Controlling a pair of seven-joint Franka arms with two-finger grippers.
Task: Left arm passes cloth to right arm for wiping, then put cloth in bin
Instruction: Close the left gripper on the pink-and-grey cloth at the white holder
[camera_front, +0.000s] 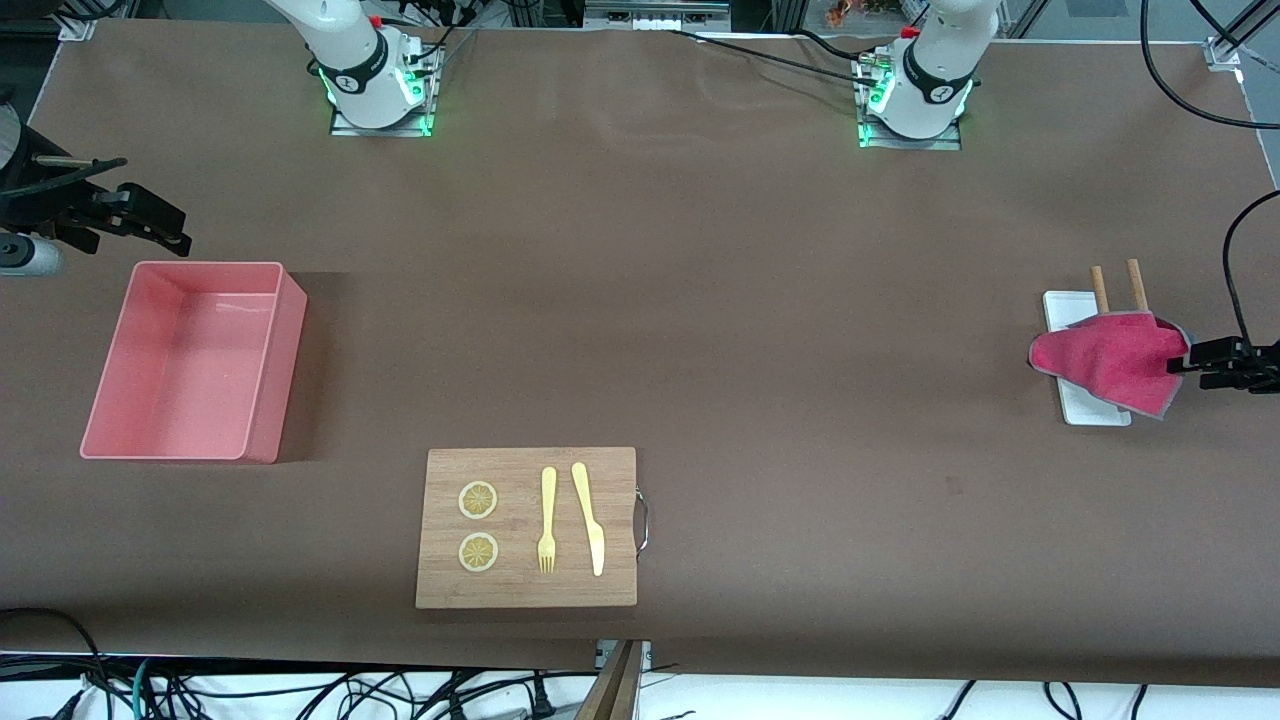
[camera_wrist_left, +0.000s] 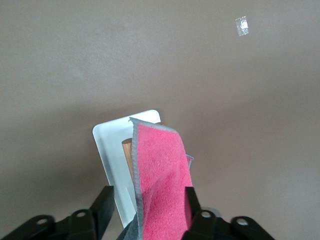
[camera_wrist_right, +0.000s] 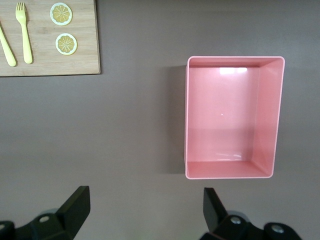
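Front view: bin (camera_front: 190, 360) empty.

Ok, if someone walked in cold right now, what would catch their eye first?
Probably the pink cloth, hanging on the wooden pegs with the left gripper closing around it, over the white tray at the left arm's end of the table. Next, the big pink bin at the right arm's end, with the right gripper waiting open above the table beside it. Then the cutting board with lemon slices, fork and knife, nearest the front camera.
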